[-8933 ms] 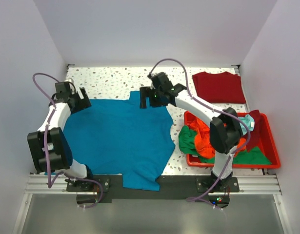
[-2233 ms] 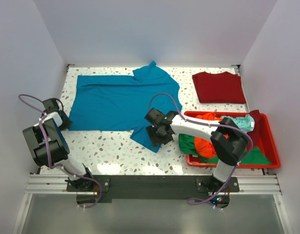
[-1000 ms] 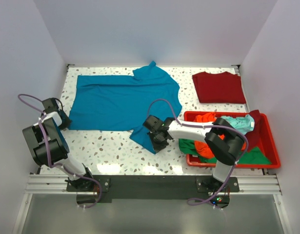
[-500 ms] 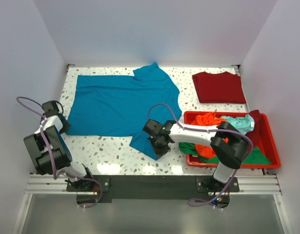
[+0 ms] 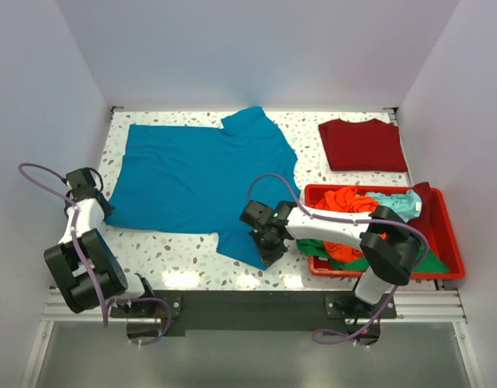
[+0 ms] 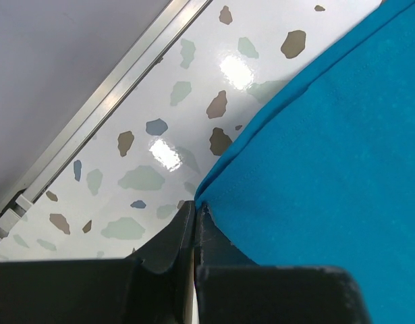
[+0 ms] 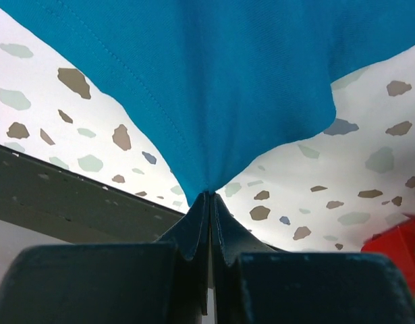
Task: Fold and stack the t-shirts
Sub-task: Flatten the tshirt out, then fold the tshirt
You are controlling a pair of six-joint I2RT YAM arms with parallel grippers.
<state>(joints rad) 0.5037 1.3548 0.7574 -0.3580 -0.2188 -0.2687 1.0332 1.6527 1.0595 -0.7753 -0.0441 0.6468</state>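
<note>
Teal-blue cloth is stretched between two pinches, and that is where the risk sits. At the left of the top view, the left gripper (image 6: 194, 208) has its fingers pressed together on the very corner of the teal-blue t-shirt (image 5: 201, 174), catching only a sliver of hem. I judge that a pull away from the other arm could slide that corner free and let the edge drop in a wrinkle. From that corner the shirt spreads flat across the upper middle of the table (image 5: 175, 246), one sleeve poking toward the back wall.

At lower centre, the right gripper (image 7: 208, 197) is clamped on the shirt's lowest point, and the cloth fans away from its closed tips in a taut pleat. An uneven tug there would likely skew the shirt or drag it toward the red bin (image 5: 442, 275) just to the right, where the heaped t-shirts (image 5: 345, 202) lie. At the upper right, a dark red t-shirt (image 5: 363, 144) lies folded, well apart from both grippers.
</note>
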